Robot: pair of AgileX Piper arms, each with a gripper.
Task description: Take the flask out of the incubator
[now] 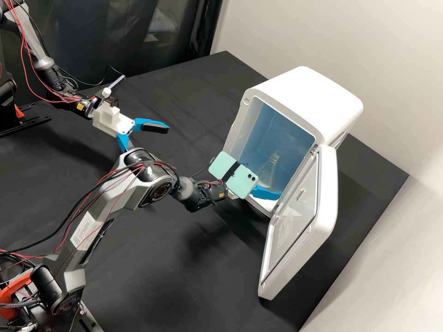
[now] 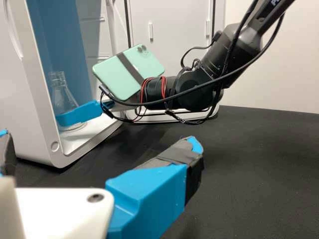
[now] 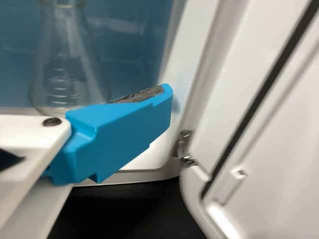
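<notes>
This is looking like a laboratory: a white incubator (image 1: pixel 318 97) is standing open on a black-covered desk (image 1: pixel 194 258), a glass flask (image 2: pixel 61 99) is sitting inside, and a bare wall (image 1: pixel 369 41) and dark curtain (image 1: pixel 115 32) are backing it.

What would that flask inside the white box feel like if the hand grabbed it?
The flask looks like clear glass, so probably stiff, slippery and breakable. Its wide base should resist tipping. It seems empty, so likely light.
</notes>
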